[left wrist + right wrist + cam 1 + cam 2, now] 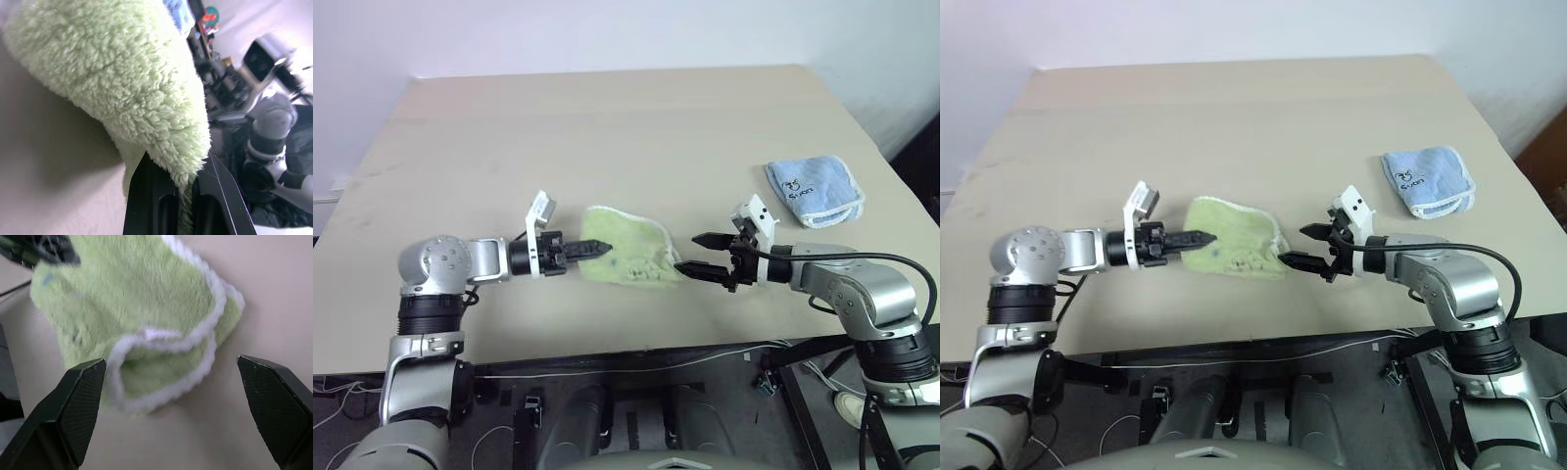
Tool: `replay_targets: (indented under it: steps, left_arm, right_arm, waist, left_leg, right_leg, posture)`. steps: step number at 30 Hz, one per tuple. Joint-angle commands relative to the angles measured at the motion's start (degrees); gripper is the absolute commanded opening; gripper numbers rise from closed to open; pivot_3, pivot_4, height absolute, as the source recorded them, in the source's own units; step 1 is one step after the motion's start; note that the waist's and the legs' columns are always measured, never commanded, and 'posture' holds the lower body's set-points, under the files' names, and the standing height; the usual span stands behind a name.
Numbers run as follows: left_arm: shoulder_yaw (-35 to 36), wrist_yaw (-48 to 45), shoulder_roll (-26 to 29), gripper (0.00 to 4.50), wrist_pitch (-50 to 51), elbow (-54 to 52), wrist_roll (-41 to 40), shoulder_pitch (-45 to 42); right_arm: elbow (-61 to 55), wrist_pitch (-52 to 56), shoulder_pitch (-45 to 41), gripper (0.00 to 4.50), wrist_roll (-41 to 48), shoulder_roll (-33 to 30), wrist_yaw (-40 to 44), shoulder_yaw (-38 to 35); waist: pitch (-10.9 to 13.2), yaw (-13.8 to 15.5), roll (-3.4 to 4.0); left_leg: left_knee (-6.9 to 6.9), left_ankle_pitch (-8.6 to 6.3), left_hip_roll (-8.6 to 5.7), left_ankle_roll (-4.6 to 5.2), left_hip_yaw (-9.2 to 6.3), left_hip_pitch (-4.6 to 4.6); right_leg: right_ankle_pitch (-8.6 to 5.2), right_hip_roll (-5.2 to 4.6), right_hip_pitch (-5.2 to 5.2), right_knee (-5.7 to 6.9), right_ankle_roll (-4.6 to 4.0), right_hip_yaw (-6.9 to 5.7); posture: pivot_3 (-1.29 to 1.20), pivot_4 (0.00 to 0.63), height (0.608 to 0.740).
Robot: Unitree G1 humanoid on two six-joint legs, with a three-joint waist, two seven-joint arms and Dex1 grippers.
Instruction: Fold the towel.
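Observation:
The light yellow-green towel [626,255] with white edging lies bunched and partly folded on the table, between my two grippers. My left gripper [590,249] is shut on the towel's left edge, lifting it slightly; the left wrist view has the fluffy towel [122,83] pinched between the black fingers [146,200]. My right gripper [695,255] stands wide open just right of the towel, its fingertips apart from the cloth. Its wrist view looks at the towel's white-edged corner [166,362] lying between the spread fingers [80,401].
A smaller light blue folded cloth [815,189] lies at the back right of the beige table [607,137]. The table's front edge [607,354] runs close below both arms, with cables under it.

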Motion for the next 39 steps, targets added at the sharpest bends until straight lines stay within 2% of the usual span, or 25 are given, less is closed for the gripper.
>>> replay_targets:
  steps: [1,4,8,10,16,19,23,26,30,34,39]
  left_arm:
    - [6.5,1.2,3.1,0.01,0.0,-0.5,-1.8,-3.2]
    - [12.8,6.3,4.0,0.01,-1.3,4.4,-1.1,-6.9]
    - [25.6,22.0,1.5,0.01,-11.3,16.5,-0.1,-15.6]
    - [27.6,27.4,1.8,0.01,-20.8,21.3,3.5,-18.5]
    - [30.9,32.9,5.1,0.01,-38.8,33.5,8.2,-20.9]
    - [31.8,32.7,6.1,0.01,-42.2,36.0,8.4,-19.2]
    - [33.9,34.7,5.7,0.01,-43.8,33.7,7.2,-13.9]
    - [34.3,38.7,3.3,0.01,-43.5,26.7,6.7,-9.7]
    - [36.9,46.0,-2.9,0.01,-37.3,13.0,0.5,-3.5]
    - [37.5,51.0,-7.3,0.01,-34.8,4.3,-3.6,0.4]
    - [36.0,53.5,-9.0,0.01,-35.3,2.4,-4.7,0.1]
  right_arm:
    - [-0.8,0.1,-0.4,4.5,0.9,0.5,-0.6,-1.6]
    - [0.2,0.1,-1.3,4.5,0.8,1.0,-0.7,-1.6]
    - [2.9,-0.1,-3.3,4.5,0.9,2.4,-1.2,-1.9]
    - [4.8,-0.6,-4.4,4.5,0.2,3.6,-1.9,-1.7]
    - [5.3,-0.4,-4.9,4.5,-0.1,4.3,-1.1,-0.3]
    - [5.4,-0.7,-4.2,4.5,-0.8,3.6,-0.6,0.2]
    - [3.8,0.0,-2.9,4.5,-0.3,3.6,-0.3,-0.2]
    - [3.5,-0.7,-1.8,4.5,-1.4,3.0,-0.3,0.6]
    - [2.5,-0.8,-0.9,4.5,-1.6,2.3,0.3,0.6]
    - [2.3,-1.1,-0.6,4.5,-1.8,2.0,0.7,0.9]
    - [3.4,-2.6,-0.9,4.5,-3.3,2.1,1.5,2.0]
  waist:
    - [0.0,0.0,0.01]
    - [0.0,0.2,0.01]
    - [0.0,0.4,-0.02]
    - [0.0,0.4,-0.02]
    - [0.0,0.1,-0.02]
    - [0.0,0.1,-0.05]
    - [0.0,0.1,-0.05]
    - [0.0,0.3,-0.06]
    - [0.0,0.3,-0.1]
    - [0.0,0.2,-0.12]
    - [0.0,0.2,-0.12]
  left_leg:
    - [0.01,0.0,0.0,0.0,0.0,-0.09]
    - [0.05,0.01,-0.01,-0.01,0.0,-0.25]
    - [0.15,0.03,-0.01,-0.02,-0.01,-0.25]
    - [0.18,0.03,-0.01,-0.02,-0.01,-0.25]
    - [0.08,0.05,-0.07,-0.06,0.02,-0.25]
    - [0.1,0.06,-0.06,-0.06,0.01,-0.27]
    - [0.12,0.04,-0.08,-0.04,0.02,-0.26]
    - [0.12,0.04,-0.07,-0.04,0.01,-0.26]
    - [0.21,0.04,-0.07,-0.03,0.01,-0.28]
    - [0.22,0.04,-0.07,-0.03,0.01,-0.23]
    - [0.26,0.07,-0.05,-0.08,0.01,-0.22]
  right_leg:
    - [0.05,0.01,-0.1,0.01,0.08,0.0]
    - [0.1,0.03,-0.27,0.05,0.17,-0.01]
    - [0.11,0.06,-0.26,0.11,0.19,-0.05]
    - [0.23,0.07,-0.24,0.1,0.39,-0.06]
    - [0.25,0.09,-0.29,0.08,0.44,-0.02]
    - [0.25,0.09,-0.3,0.1,0.44,-0.03]
    - [0.26,0.06,-0.26,0.09,0.44,-0.01]
    - [0.25,0.06,-0.27,0.11,0.44,-0.01]
    - [0.28,0.04,-0.23,0.13,0.47,-0.01]
    - [0.3,0.06,-0.2,0.16,0.5,0.02]
    - [0.3,0.1,-0.21,0.24,0.5,0.01]
  posture:
    - [0.0,0.15,0.74]
    - [0.0,0.15,0.74]
    - [0.0,0.15,0.74]
    - [0.0,0.15,0.74]
    - [0.0,0.15,0.74]
    - [0.0,0.15,0.74]
    - [0.0,0.15,0.74]
    - [0.0,0.15,0.74]
    - [0.0,0.15,0.74]
    - [0.0,0.15,0.74]
    - [0.0,0.15,0.74]
